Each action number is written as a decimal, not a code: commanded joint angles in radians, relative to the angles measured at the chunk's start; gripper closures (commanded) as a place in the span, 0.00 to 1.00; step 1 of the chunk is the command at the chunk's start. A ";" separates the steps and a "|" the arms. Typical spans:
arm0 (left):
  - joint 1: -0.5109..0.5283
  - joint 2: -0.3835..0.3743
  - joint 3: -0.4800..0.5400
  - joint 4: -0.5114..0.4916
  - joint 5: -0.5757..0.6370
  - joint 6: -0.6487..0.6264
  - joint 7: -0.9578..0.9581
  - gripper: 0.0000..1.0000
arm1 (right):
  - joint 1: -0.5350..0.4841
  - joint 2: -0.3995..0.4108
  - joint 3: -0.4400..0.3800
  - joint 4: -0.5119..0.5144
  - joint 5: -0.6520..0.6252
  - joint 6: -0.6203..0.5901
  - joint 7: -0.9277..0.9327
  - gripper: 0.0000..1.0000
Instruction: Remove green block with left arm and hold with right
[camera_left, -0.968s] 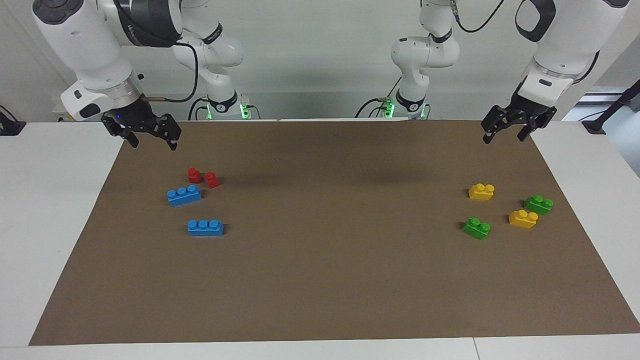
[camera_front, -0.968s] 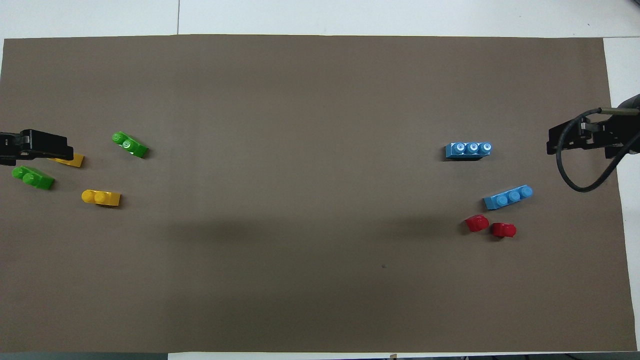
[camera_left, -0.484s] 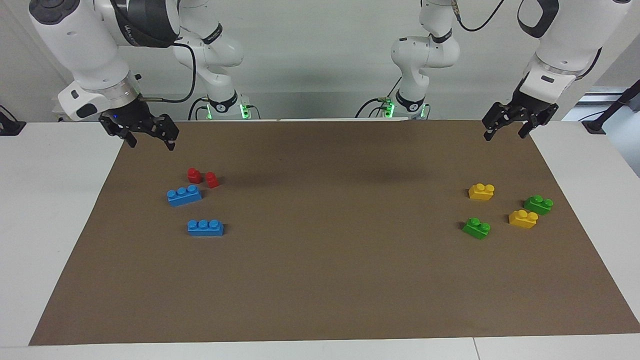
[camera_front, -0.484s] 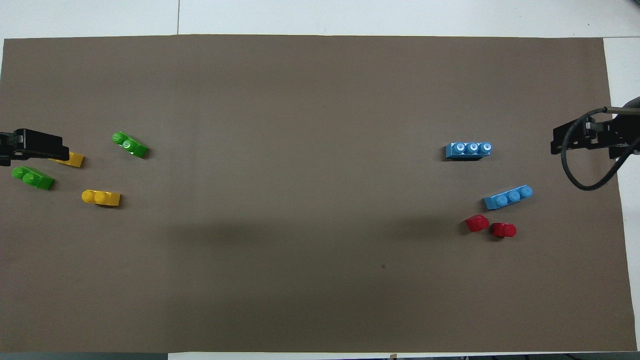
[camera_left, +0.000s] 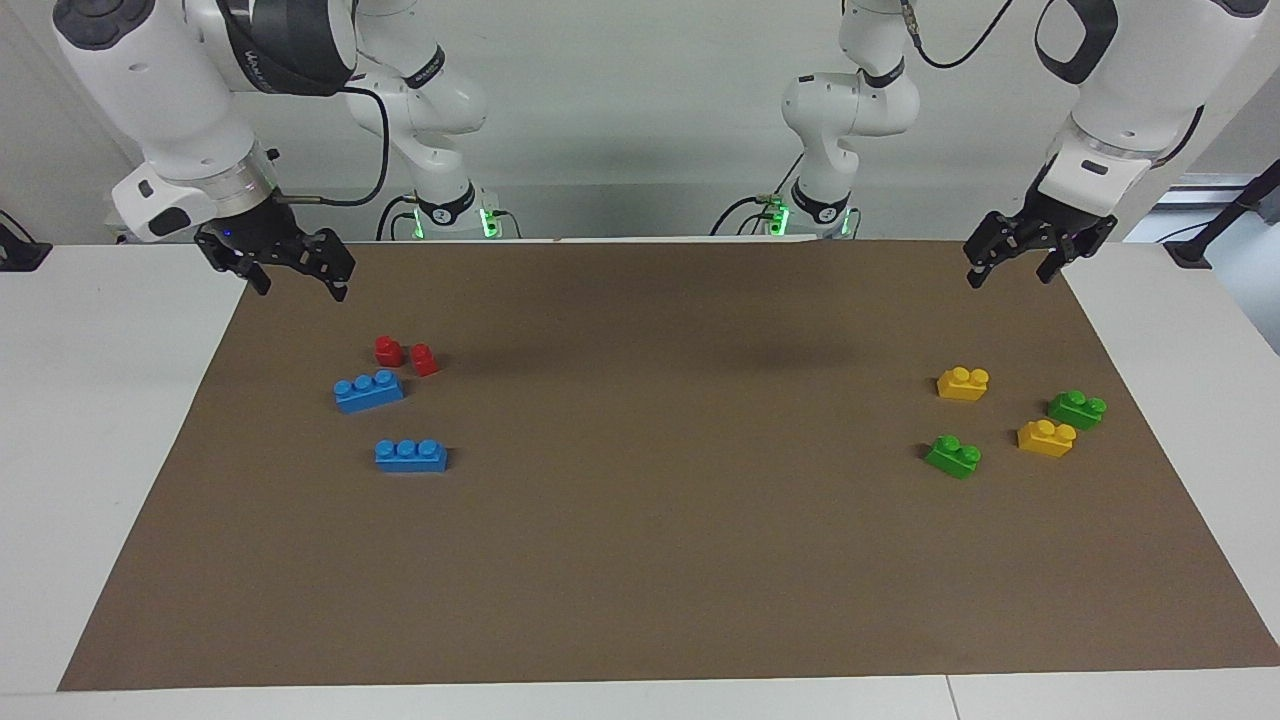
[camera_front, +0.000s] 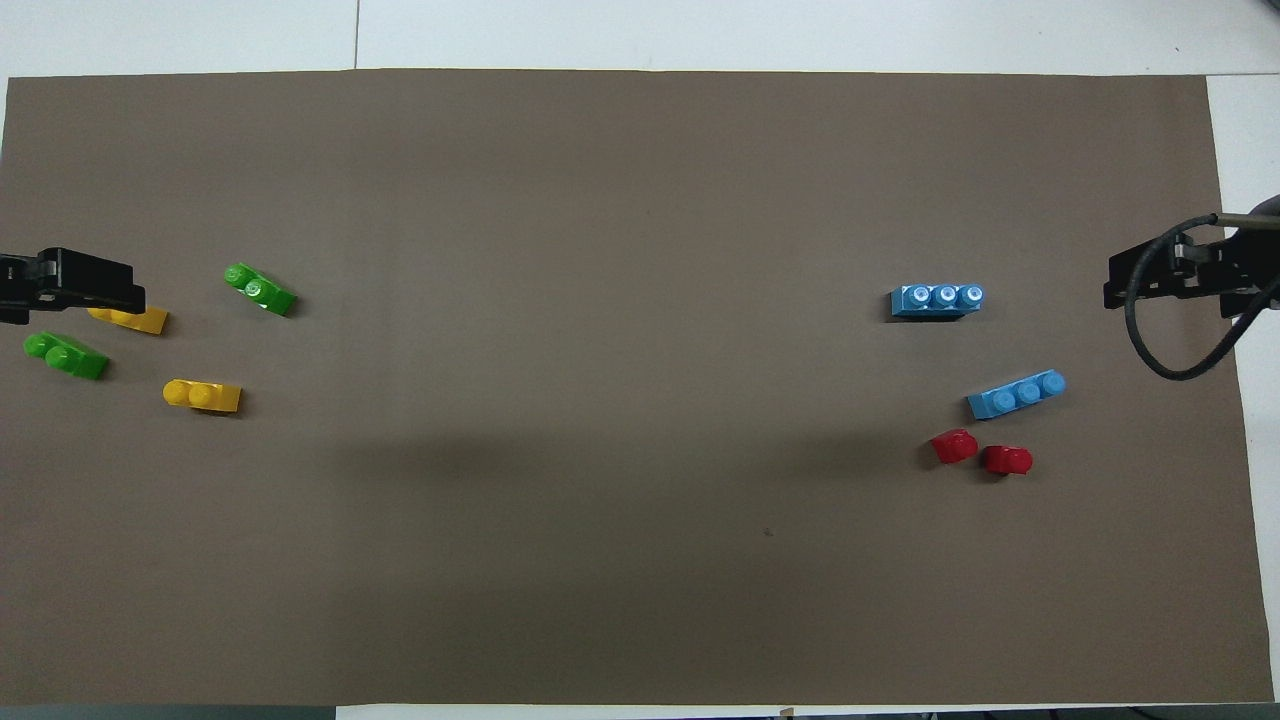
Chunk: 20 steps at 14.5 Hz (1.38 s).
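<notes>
Two alike green two-stud blocks lie at the left arm's end of the brown mat; I cannot tell which is the task's green block. One lies farther from the robots and more toward the table's middle. The other sits closer to the mat's end. My left gripper hangs open and empty above the mat's end, well apart from both blocks. My right gripper hangs open and empty over the mat's edge at the right arm's end.
Two yellow blocks lie among the green ones. At the right arm's end lie two blue three-stud blocks and two small red blocks. The brown mat covers most of the white table.
My right gripper has barely moved. The left gripper has barely shifted. No block has moved.
</notes>
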 joint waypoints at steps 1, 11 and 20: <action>-0.018 -0.007 0.014 0.015 -0.009 -0.022 0.011 0.00 | -0.012 -0.005 0.007 -0.004 -0.016 -0.009 -0.016 0.00; -0.017 -0.007 0.015 0.017 0.029 -0.016 0.083 0.00 | -0.012 -0.005 0.007 -0.004 -0.016 -0.009 -0.015 0.00; -0.018 -0.010 0.011 0.003 0.043 -0.013 0.081 0.00 | -0.012 -0.005 0.007 -0.004 -0.016 -0.009 -0.015 0.00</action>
